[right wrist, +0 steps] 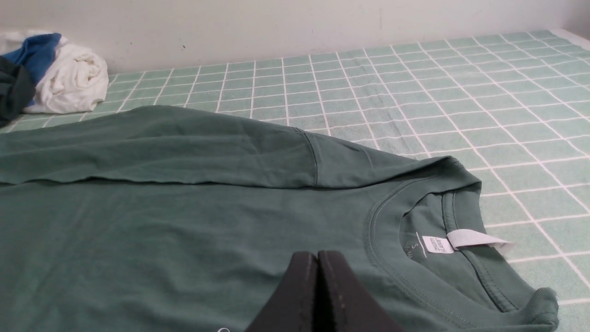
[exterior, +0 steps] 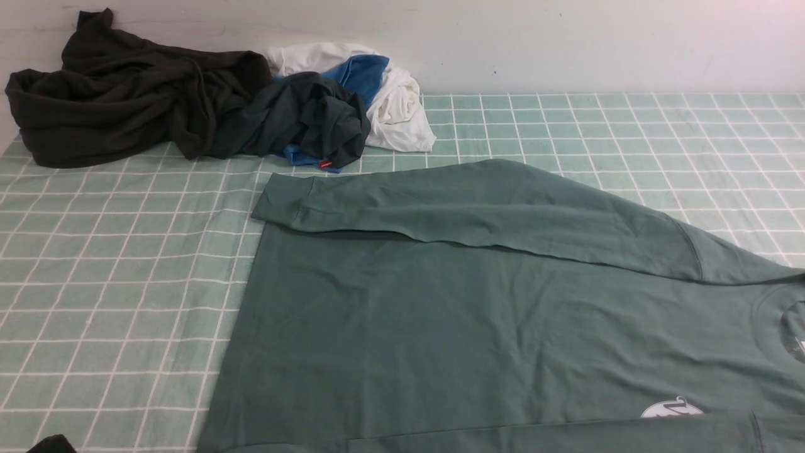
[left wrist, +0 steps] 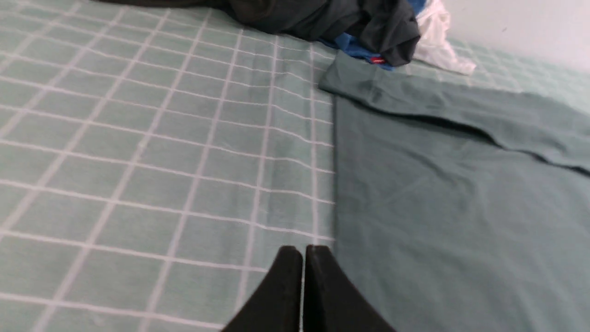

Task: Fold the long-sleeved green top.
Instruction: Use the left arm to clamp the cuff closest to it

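On the checked table (exterior: 126, 283) the green long-sleeved top (exterior: 440, 327) lies spread flat, filling the near right part of the surface. Its hem points to the robot's left and its collar (right wrist: 392, 240) to the right. One sleeve (exterior: 490, 207) is folded across the far side of the body, and its cuff (exterior: 283, 204) reaches the hem corner. A second sleeve (exterior: 566, 434) shows along the near edge, beside a white print (exterior: 671, 410).

The left arm's fingers (left wrist: 290, 263) are pressed together with nothing between them. They sit over bare table just beside the top's hem edge. They do not touch the cloth. The right arm's fingers (right wrist: 302, 267) are likewise clenched and empty. They are over the top's chest, near the collar, where one white label (right wrist: 465, 239) sticks out.

By count there is one green top and two sets of fingers. Four other garments are heaped at the far left, against the wall and well apart from both sets of fingers:
- one olive-black garment (exterior: 113, 94)
- one charcoal garment (exterior: 308, 119) with a small red tag (exterior: 325, 164)
- one blue garment (exterior: 361, 75)
- one white garment (exterior: 396, 107)

The charcoal and blue pieces lie just beside the folded cuff.
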Tool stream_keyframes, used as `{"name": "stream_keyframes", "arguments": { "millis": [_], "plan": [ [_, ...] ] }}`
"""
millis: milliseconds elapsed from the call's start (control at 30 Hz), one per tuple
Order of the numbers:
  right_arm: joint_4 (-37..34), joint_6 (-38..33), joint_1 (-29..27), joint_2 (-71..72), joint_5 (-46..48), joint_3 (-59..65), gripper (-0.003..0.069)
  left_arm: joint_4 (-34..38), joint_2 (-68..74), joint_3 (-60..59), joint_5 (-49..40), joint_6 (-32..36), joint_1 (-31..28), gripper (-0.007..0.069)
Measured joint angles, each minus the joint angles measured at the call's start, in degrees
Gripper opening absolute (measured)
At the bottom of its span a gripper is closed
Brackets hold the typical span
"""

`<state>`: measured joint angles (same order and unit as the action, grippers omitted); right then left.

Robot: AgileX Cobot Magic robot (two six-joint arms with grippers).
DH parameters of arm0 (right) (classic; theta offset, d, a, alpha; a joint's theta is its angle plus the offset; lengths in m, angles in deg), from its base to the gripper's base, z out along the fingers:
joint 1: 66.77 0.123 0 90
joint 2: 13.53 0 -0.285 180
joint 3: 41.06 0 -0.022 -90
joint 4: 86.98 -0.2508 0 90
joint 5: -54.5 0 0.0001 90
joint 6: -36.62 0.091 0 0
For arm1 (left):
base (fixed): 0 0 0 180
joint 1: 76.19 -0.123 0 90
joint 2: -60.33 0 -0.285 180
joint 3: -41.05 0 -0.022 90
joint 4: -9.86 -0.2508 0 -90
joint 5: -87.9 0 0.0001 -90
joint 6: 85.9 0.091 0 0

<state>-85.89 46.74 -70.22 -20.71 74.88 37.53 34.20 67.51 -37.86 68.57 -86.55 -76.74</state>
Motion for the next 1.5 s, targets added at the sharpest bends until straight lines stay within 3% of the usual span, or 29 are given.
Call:
{"name": "stream_keyframes", "arguments": {
  "millis": [33,67,133,233,367,400,567,867,1000,1067,1100,1167,1200,1233,1300,1500],
  "plan": [
    [-0.3,0.0,0.0,0.0,0.0,0.0,-0.0014,9.5,0.0,0.0,0.3,-0.1,0.0,-0.0003],
    [-0.4,0.0,0.0,0.0,0.0,0.0,-0.0014,10.5,0.0,0.0,0.4,-0.1,0.0,-0.0003],
    [-2.4,0.0,0.0,0.0,0.0,0.0,-0.0014,22.9,0.0,0.0,1.3,0.2,0.0,-0.0003],
    [-7.4,0.2,0.0,0.0,0.1,0.0,-0.0014,31.1,0.0,0.0,1.9,1.4,0.0,-0.0003],
    [-17.7,1.3,0.0,0.0,0.3,0.0,-0.0014,34.5,0.0,0.0,2.9,2.7,0.0,-0.0003],
    [-25.3,2.8,0.0,0.0,0.4,0.0,-0.0014,35.2,0.0,0.0,2.9,2.7,0.0,-0.0003],
    [-47.2,4.5,0.0,0.0,0.2,0.0,-0.0014,35.5,0.0,0.0,2.9,4.8,0.0,-0.0003],
    [-51.8,-3.2,0.0,0.0,-4.7,0.1,-0.0014,35.3,1.3,7.3,-0.3,20.1,0.0,-0.0003],
    [-50.6,-12.0,0.0,-0.2,-4.8,-1.5,-0.0014,30.1,9.7,15.6,-8.3,22.7,0.0,-0.0003],
    [-48.8,-20.5,0.0,-4.0,-4.8,-5.8,-0.0014,20.7,18.7,23.9,-15.6,23.3,0.0,-0.0003],
    [-48.6,-21.2,0.0,-5.1,-4.7,-6.3,-0.0014,20.7,19.4,24.7,-16.1,23.3,0.0,-0.0003],
    [-44.9,-30.5,0.0,-14.0,-0.4,-14.1,-0.0014,7.2,29.7,35.7,-24.7,23.5,0.0,-0.0003],
    [-44.6,-31.2,0.0,-15.5,0.3,-14.9,-0.0014,7.2,30.5,36.5,-25.4,23.5,0.0,-0.0003],
    [-42.0,-36.1,0.0,-22.0,5.7,-21.2,-0.0014,0.4,36.2,43.0,-30.3,23.5,0.0,-0.0003],
    [-39.5,-39.6,0.5,-28.5,15.1,-28.6,-0.0014,-6.5,42.2,49.7,-37.5,23.5,0.1,-0.0003],
    [-32.6,-40.8,9.1,-47.4,35.8,-44.4,-0.0014,-17.3,56.7,58.2,-48.2,23.5,7.4,-0.0003]
  ]
}}
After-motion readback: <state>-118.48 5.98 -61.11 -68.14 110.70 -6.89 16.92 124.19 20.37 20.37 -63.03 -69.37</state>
